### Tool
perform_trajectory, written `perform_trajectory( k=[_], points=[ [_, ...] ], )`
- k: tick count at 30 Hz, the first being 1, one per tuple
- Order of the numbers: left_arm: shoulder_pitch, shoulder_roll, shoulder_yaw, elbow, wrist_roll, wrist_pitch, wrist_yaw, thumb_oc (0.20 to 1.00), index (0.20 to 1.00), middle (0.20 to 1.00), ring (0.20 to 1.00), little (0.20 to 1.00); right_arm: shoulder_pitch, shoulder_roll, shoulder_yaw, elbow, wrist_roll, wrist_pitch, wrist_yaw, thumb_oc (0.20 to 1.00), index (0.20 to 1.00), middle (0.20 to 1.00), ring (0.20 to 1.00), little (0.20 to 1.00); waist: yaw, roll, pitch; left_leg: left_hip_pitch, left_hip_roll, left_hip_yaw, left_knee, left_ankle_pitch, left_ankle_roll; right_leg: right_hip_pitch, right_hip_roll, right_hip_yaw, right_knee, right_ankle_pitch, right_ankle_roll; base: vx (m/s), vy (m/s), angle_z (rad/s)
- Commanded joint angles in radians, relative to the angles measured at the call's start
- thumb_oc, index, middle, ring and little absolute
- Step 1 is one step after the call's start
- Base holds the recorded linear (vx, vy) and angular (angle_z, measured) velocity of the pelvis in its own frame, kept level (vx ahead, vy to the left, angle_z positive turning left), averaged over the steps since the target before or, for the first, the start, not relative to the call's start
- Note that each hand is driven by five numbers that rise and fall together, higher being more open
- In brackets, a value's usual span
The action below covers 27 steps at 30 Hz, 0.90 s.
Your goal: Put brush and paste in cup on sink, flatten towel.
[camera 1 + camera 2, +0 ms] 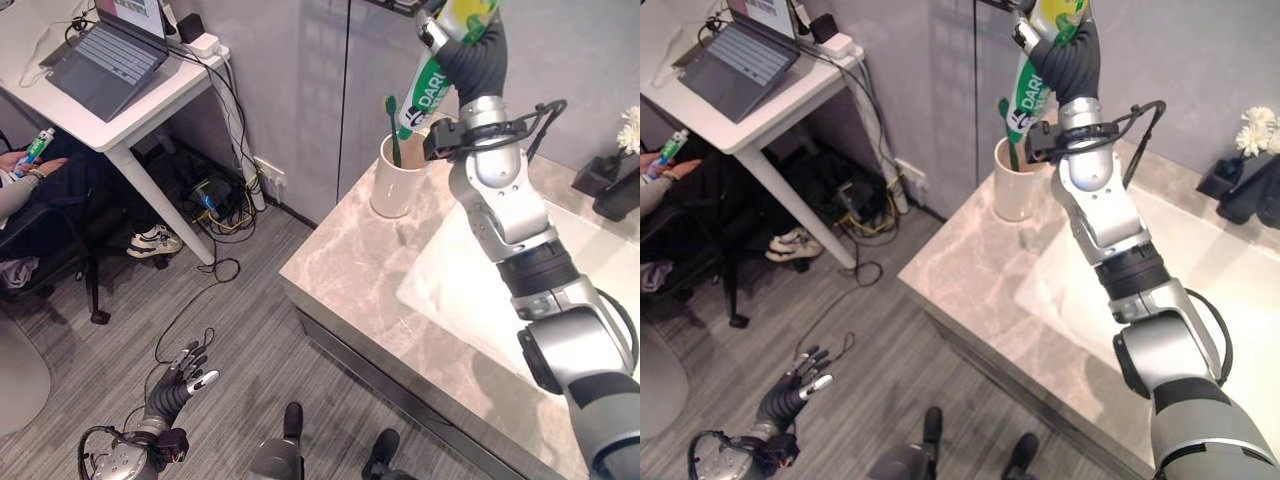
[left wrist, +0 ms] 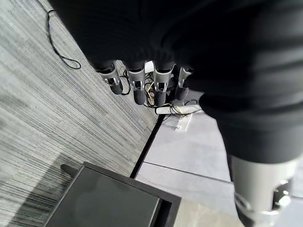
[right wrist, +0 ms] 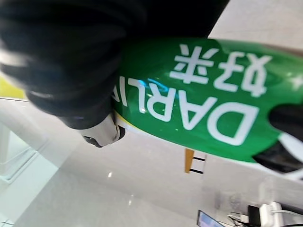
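Right hand (image 1: 1065, 45) fingers clamped on green paste tube (image 1: 428, 95) above cup (image 1: 398, 180) at counter (image 1: 350, 270) 11 o'clock corner, brush (image 1: 393, 125) inside, left hand (image 1: 180, 378) fingers loosely spread over floor

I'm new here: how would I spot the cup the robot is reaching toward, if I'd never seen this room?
Find the marble-look counter with the white sink sunk into it. At its far corner, by the grey wall, stands the cup: a plain cream tumbler. A green toothbrush stands in it, and the right hand holds a green toothpaste tube over its rim.
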Motion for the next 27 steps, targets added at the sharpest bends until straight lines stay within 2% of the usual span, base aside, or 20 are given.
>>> perform_trajectory(
  k=[1, 13, 15, 27],
  points=[
    [-0.003, 0.020, -0.002, -0.048, 0.017, -0.047, 0.009, 1.000, 1.000, 1.000, 1.000, 1.000, -0.070, -0.022, -0.034, -0.043, 0.002, -0.052, 0.006, 0.200, 0.200, 0.200, 0.200, 0.200, 0.011, -0.043, 0.008, 0.006, 0.009, -0.056, 0.006, 0.005, -0.016, 0.069, -0.058, 0.009, 0.009, 0.029, 0.044, 0.00, 0.000, 0.00],
    [-0.009, 0.010, -0.004, -0.042, 0.018, -0.051, 0.012, 1.000, 1.000, 1.000, 1.000, 1.000, -0.048, 0.004, -0.031, 0.001, 0.004, -0.041, 0.018, 0.200, 0.200, 0.200, 0.200, 0.200, 0.009, -0.041, 0.012, 0.010, 0.008, -0.052, 0.006, 0.001, -0.015, 0.068, -0.058, 0.015, 0.009, 0.030, 0.044, 0.00, 0.000, 0.00],
    [-0.022, -0.002, -0.019, 0.037, 0.041, -0.050, 0.013, 1.000, 1.000, 1.000, 1.000, 1.000, -0.048, 0.012, -0.031, 0.015, 0.005, -0.043, 0.020, 0.200, 0.200, 0.200, 0.200, 0.200, 0.010, -0.043, 0.012, 0.012, 0.009, -0.051, 0.006, 0.001, -0.016, 0.069, -0.058, 0.014, 0.009, 0.029, 0.043, 0.00, 0.000, 0.00],
    [-0.054, -0.014, -0.031, 0.079, 0.056, -0.056, 0.017, 1.000, 1.000, 1.000, 1.000, 1.000, -0.040, 0.037, -0.037, 0.080, -0.016, -0.036, 0.013, 0.200, 0.200, 0.200, 0.200, 0.200, 0.019, -0.041, 0.013, 0.012, 0.008, -0.055, 0.006, 0.001, -0.016, 0.073, -0.059, 0.007, 0.009, 0.026, 0.043, 0.00, 0.000, 0.00]
  ],
)
